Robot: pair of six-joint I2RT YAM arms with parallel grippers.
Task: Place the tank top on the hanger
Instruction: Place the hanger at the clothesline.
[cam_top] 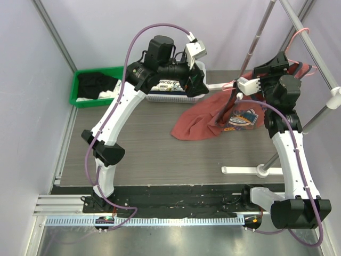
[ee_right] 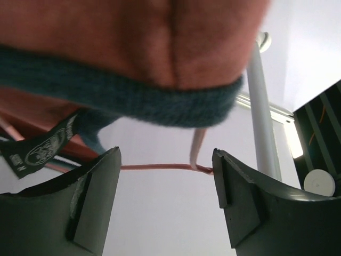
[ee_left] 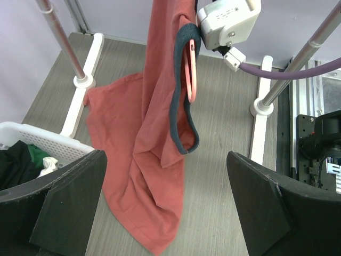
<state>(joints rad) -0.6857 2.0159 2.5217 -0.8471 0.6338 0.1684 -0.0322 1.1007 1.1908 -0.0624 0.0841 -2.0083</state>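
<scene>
The rust-red tank top (cam_top: pixel 200 121) hangs from the upper right and drapes down onto the table, chest graphic showing. The pink wire hanger (cam_top: pixel 300 38) hooks on the sloping rail. In the left wrist view the tank top (ee_left: pixel 154 133) hangs in a long fold, and a hanger end (ee_left: pixel 192 72) pokes out of a navy-trimmed armhole. My left gripper (ee_left: pixel 165 213) is open and empty, facing the cloth from a distance. My right gripper (ee_right: pixel 166 181) is open, pointing level near the navy trim (ee_right: pixel 133 104), with the hanger wire (ee_right: pixel 160 167) running between the jaws, which stand apart from it.
A green bin (cam_top: pixel 80 98) with black clothes stands at the back left. A white basket (cam_top: pixel 176 97) sits under my left gripper (cam_top: pixel 194 84). Rack poles (ee_left: pixel 64 42) and white feet (cam_top: pixel 250 170) stand around the shirt. My right gripper (cam_top: pixel 269 65) is beside the rack.
</scene>
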